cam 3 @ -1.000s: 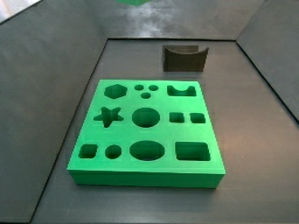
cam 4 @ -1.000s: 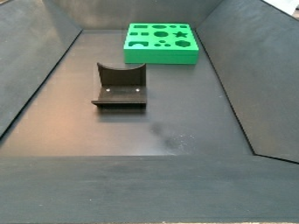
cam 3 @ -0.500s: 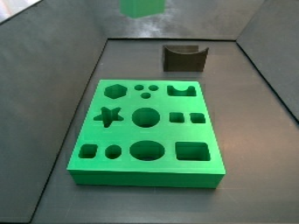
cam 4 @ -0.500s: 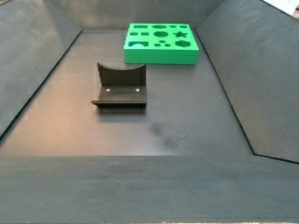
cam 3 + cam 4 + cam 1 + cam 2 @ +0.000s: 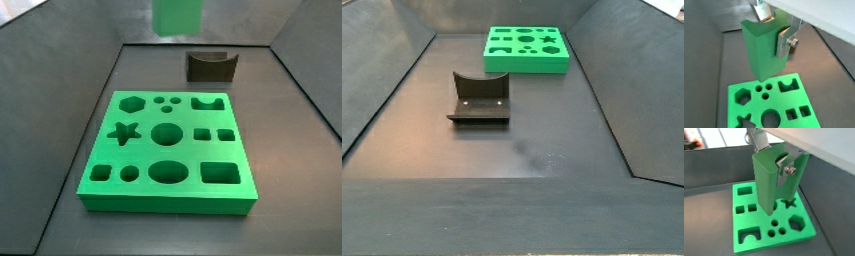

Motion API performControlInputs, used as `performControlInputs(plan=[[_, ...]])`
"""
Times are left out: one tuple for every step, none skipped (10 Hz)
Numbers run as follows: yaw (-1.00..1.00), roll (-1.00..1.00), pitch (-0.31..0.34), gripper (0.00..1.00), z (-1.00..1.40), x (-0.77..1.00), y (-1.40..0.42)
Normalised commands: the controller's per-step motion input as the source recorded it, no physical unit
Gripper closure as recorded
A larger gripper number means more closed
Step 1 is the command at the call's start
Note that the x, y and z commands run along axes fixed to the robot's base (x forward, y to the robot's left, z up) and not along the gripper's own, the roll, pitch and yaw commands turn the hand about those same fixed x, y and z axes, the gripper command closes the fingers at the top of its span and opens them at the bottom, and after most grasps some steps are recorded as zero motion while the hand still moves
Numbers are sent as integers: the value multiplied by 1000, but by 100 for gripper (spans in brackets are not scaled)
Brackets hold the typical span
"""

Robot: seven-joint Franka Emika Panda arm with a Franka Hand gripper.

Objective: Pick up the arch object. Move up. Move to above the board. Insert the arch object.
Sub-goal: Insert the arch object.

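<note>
My gripper point(image 5: 773, 30) is shut on the arch object point(image 5: 761, 50), a narrow bright green block with its curved notch up between the silver fingers point(image 5: 783, 42). It hangs upright, well above the board point(image 5: 757, 104), a flat green slab with shaped holes. Both wrist views show this; the gripper point(image 5: 773, 158), the arch object point(image 5: 764, 183) and the board point(image 5: 759, 219) below. In a side view the arch object point(image 5: 177, 15) shows at the top edge, beyond the board point(image 5: 238, 150) and its arch hole point(image 5: 205, 102). The gripper is out of frame in both side views.
The dark fixture point(image 5: 210, 66) with a U-shaped notch stands on the floor beyond the board, also seen in a side view point(image 5: 478, 98) nearer than the board point(image 5: 525, 62). Grey sloping walls enclose the floor.
In the side view the arch object has come further into frame from the top edge, shifting right and lower. The board and fixture have not moved.
</note>
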Motion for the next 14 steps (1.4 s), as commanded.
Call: performControlInputs(plan=[[-866, 0, -3, 100, -411, 306, 89], [-871, 0, 0, 100, -403, 294, 94], [-857, 0, 0, 100, -409, 306, 89], [-846, 0, 0, 100, -429, 320, 77], [-806, 0, 0, 100, -489, 363, 54], [-746, 0, 0, 100, -543, 383, 11], [-697, 6, 0, 100, -577, 363, 0], [-560, 94, 0, 100, -589, 177, -49], [-409, 161, 0, 100, -609, 157, -69], [-346, 181, 0, 100, -586, 160, -43], [-229, 213, 0, 100, -580, 89, -31], [-163, 130, 0, 100, -514, 114, 0], [-94, 53, 0, 100, -371, 97, 0], [0, 0, 0, 100, -377, 266, 0]])
